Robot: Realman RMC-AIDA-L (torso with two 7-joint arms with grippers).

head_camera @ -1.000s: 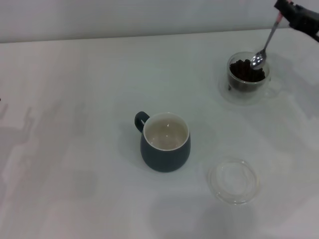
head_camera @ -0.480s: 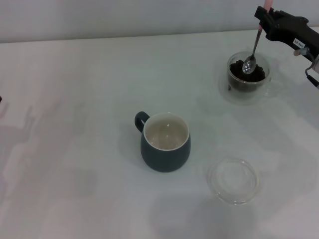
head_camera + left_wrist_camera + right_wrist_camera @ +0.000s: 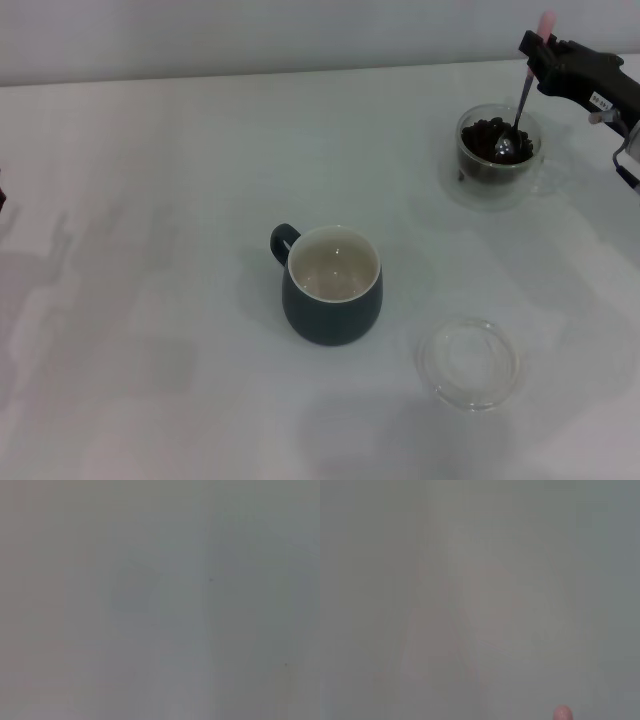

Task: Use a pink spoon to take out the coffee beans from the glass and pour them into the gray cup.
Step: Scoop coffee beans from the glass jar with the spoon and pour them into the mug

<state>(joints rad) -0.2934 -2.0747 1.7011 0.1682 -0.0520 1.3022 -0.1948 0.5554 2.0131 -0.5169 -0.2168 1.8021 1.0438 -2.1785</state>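
The pink spoon [image 3: 520,95] is held steeply upright, its metal bowl sunk among the coffee beans [image 3: 492,136] inside the glass [image 3: 499,150] at the surface's far right. Its handle is pinched by the right gripper [image 3: 538,46] directly above. The gray cup [image 3: 333,286] stands well apart, toward the robot's left. The left gripper is not seen.

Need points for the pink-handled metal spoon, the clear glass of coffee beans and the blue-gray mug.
pink-handled metal spoon [image 3: 504,148]: head view, silver bowl among the beans.
clear glass of coffee beans [image 3: 473,171]: head view, front wall.
blue-gray ceramic mug [image 3: 331,316]: head view, outer wall.
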